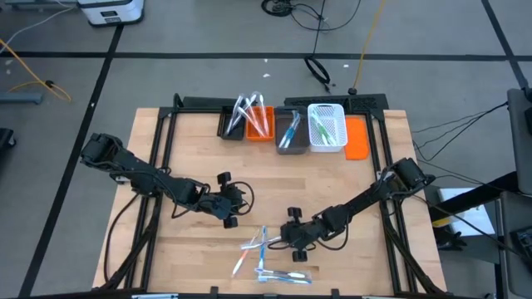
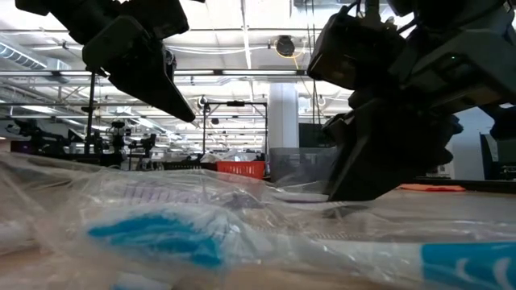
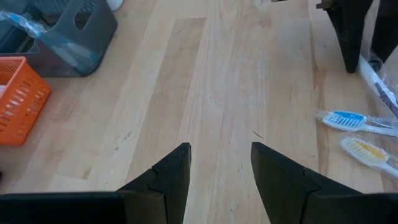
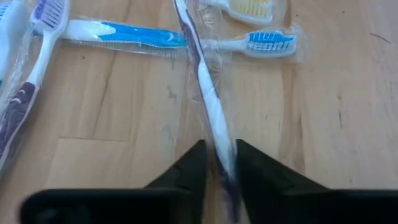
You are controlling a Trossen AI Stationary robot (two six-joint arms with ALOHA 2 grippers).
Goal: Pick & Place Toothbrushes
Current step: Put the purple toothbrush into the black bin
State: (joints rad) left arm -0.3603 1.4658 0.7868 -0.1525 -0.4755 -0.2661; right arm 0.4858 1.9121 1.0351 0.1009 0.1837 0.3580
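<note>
A: From the high view, take the orange bin [image 1: 259, 123] as the marker. Where is everything?

B: The loose toothbrushes [image 1: 264, 253] lie well apart from it, at the opposite edge of the bench [image 1: 332, 183]. The right end effector [image 1: 293, 241] sits just beside that pile. The left end effector [image 1: 231, 206] waits between bin and pile, holding nothing. More brushes stand in the orange bin, with a grey bin [image 1: 289, 133] and a white basket [image 1: 327, 126] beside it.

A: And low down?

B: A crinkled clear wrapper [image 2: 161, 201] fills the front, with blue bristles inside. A dark end effector stands on the bench behind it; which arm's, I cannot tell there.

A: Left wrist?

B: Its fingers [image 3: 168, 180] are partly open over bare pale wood, smooth with fine grain. The orange bin is a mesh of plastic.

A: Right wrist?

B: The fingers [image 4: 186, 168] are narrowed around a slim white-and-purple brush [image 4: 208, 118] in film, not yet closed on it from both sides.

A: What might fail?

B: I judge the glossy film could slip between the pads. That brush also crosses over a blue one [image 4: 124, 34], so lifting may drag the neighbour along.
</note>
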